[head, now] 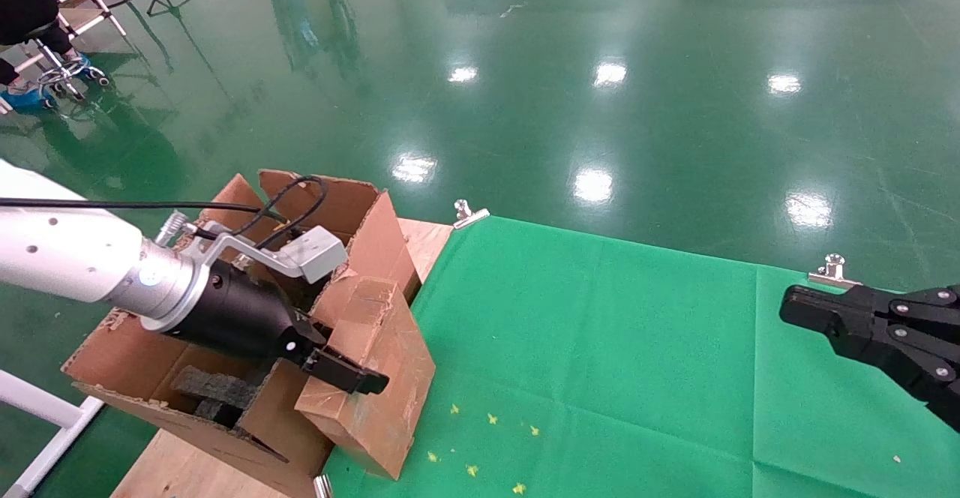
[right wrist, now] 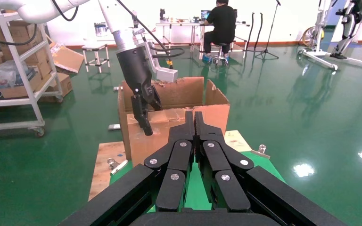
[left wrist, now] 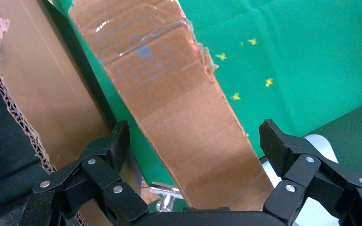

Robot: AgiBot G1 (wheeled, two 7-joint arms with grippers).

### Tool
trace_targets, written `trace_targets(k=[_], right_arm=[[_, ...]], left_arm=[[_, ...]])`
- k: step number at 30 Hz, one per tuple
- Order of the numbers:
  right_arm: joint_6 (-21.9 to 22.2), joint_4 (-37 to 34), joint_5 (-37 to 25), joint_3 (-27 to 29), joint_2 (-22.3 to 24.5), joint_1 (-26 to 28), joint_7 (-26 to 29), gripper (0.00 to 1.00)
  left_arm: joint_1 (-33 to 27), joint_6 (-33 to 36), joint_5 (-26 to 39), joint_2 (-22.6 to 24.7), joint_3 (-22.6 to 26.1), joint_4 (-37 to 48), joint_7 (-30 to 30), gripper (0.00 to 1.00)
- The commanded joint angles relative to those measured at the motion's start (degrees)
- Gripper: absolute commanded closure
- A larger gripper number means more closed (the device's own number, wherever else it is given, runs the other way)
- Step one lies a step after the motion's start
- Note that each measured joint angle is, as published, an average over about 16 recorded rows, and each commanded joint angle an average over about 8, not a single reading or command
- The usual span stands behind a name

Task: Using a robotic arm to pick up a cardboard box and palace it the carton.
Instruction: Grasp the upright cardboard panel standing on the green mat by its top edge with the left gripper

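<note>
The left arm (head: 75,258) is reaching across the carton (head: 127,363) at the worktop's (head: 187,468) left edge, its black wrist hanging over the carton's open top and its jaws pointing down toward the green cloth (head: 600,348). The jaws are standing wide open and gripping nothing; in the left wrist view they are straddling the box (left wrist: 179,108), with neither pad touching it. The box (head: 382,348), reddish-brown and scuffed, is standing upright beside the carton's cloth-side wall, with its lower end down by the cloth's edge, outside the carton. Black foam (head: 214,387) is lying inside the carton. The right arm (head: 885,329) is hanging idle over the cloth's far right side, well apart from the box, with its jaws pressed together and holding nothing.
</note>
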Motion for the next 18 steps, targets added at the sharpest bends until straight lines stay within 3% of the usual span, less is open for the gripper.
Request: trace_targets(k=[1,18], right_arm=[[0.0,0.0,0.0,0.0,0.0,0.0,0.0,0.00],[0.0,0.0,0.0,0.0,0.0,0.0,0.0,0.00]], left_arm=[[-0.4,0.0,0.2,0.1,0.8,0.0,-0.1,1.00],[-0.1,-0.1,0.0,0.0,0.3,0.0,-0.1,1.00]])
